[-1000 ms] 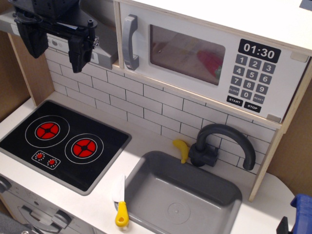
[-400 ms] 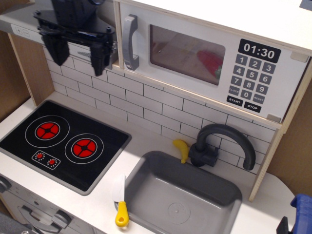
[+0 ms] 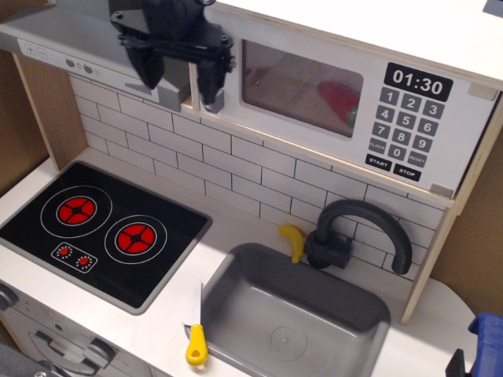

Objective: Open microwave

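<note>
We see the black gripper [image 3: 180,76] with jaws spread wide and empty, one finger [image 3: 209,85] over the handle at the door's nine o'clock edge, probably lining up a pull. The wide white toy microwave [image 3: 338,94], top right, reads "01:30", "START", "STOP".

One close camera looks down obliquely across the toy kitchen counter [image 3: 244,228].

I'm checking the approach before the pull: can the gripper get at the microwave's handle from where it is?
Probably yes. The open gripper is right in front of the microwave door's left edge, covering the handle, with nothing visible between them.
</note>
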Robot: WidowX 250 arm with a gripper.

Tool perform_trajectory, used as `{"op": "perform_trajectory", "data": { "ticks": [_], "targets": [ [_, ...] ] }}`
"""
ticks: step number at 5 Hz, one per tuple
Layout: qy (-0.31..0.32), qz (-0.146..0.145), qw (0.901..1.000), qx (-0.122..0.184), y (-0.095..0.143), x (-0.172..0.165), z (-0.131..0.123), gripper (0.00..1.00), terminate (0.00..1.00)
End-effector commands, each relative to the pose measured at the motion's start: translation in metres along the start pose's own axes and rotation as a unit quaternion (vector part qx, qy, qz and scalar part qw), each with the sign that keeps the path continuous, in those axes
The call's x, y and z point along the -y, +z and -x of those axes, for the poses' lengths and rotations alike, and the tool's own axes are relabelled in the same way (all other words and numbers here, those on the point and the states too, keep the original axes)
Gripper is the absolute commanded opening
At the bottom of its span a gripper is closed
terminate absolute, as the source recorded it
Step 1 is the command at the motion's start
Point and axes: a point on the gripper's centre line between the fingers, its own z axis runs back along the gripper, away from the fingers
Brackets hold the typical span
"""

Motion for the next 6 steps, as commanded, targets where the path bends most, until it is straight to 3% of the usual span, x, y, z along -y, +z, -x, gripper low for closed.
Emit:
{"op": "perform_trajectory", "data": {
  "ticks": [1,2,3,5,6],
  "targets": [
    [-0.003,-0.006,0.9989,0.046,0.003,0.0,-0.037,1.0,0.0],
    [-0.011,-0.006,0.9986,0.052,-0.001,0.0,-0.043,1.0,0.0],
    [-0.036,0.003,0.9975,0.061,-0.001,0.0,-0.042,0.0,0.0],
    [-0.087,0.021,0.993,0.077,0.006,-0.002,-0.039,0.0,0.0],
    [-0.102,0.02,0.9916,0.077,0.01,-0.004,-0.021,0.0,0.0]
  ]
}}
